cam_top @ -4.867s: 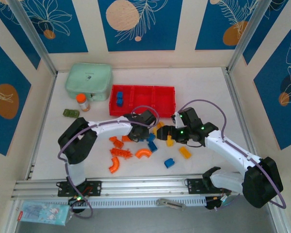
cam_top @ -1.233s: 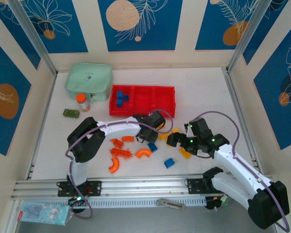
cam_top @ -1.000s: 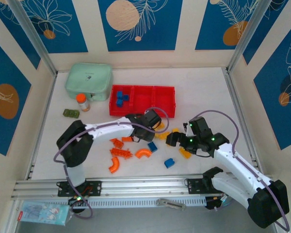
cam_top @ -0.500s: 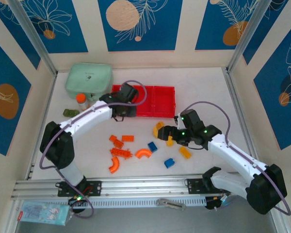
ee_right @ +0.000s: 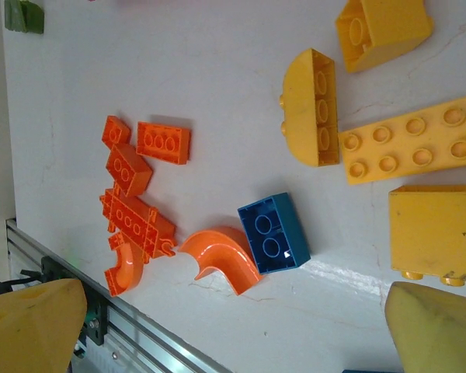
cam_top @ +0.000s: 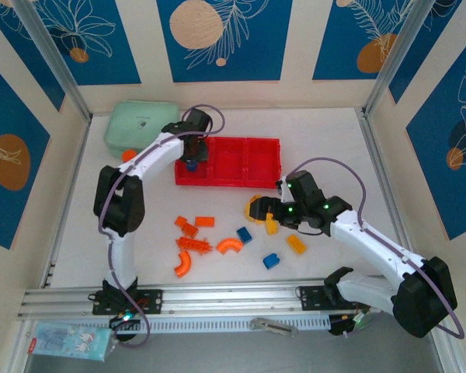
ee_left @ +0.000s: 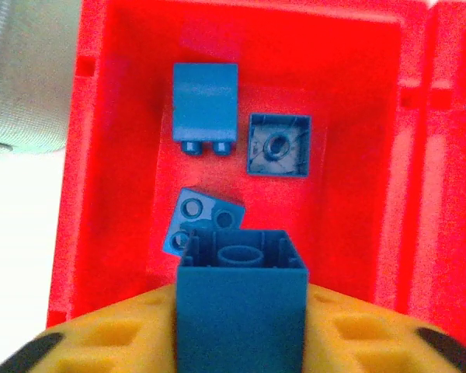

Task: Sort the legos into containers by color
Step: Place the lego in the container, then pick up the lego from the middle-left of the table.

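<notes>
White table (cam_top: 326,148), red tray (cam_top: 229,184) at back: our left gripper (ee_left: 241,346) pinches blue brick (ee_left: 241,299) over left compartment (ee_left: 349,116) w/ three blues (ee_left: 206,109). Right gripper (ee_right: 234,330) gapes above yellow bricks (ee_right: 408,148). Risk: we drop it, it bounces off those blues, over rim.

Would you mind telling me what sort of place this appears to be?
Probably a robot-lab test booth: a left arm and right arm bolted to a metal rail, a white table boxed in by blue-patterned panels, and loose legos near a red tray.
</notes>
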You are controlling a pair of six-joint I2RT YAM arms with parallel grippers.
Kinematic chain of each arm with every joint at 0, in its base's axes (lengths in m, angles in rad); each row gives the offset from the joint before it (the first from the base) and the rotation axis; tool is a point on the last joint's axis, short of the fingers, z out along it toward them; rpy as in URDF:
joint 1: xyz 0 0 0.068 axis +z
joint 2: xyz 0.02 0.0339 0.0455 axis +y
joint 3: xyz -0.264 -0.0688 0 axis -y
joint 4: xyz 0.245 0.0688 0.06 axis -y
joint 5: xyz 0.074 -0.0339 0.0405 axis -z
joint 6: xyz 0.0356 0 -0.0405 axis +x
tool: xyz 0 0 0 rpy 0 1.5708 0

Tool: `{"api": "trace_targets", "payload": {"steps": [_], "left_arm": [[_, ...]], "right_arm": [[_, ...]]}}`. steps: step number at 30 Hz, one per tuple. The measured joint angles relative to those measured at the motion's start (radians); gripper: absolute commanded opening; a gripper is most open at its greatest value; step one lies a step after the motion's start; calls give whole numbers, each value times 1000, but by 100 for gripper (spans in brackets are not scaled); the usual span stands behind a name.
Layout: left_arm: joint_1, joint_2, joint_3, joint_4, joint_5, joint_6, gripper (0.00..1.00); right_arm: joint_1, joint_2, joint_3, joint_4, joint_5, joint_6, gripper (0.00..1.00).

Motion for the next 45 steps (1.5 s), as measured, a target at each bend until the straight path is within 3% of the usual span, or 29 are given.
{"api": "trace_targets", "payload": {"steps": [9, 20, 31, 45], "left_arm": [[6, -2, 2, -9, 20, 0, 56], [-31, -299, -245, 46, 161, -2, 61], [-278, -486, -467, 57, 205, -43, 65], [-499, -407, -538, 95, 260, -118, 71]], "right_arm": [[-6, -8, 0, 0, 0, 0, 99], [-13, -8, -1, -4, 0, 0, 99], [-20, -10, -45, -47, 0, 0, 99], [-55, -181, -191, -121, 2, 24, 99]]}}
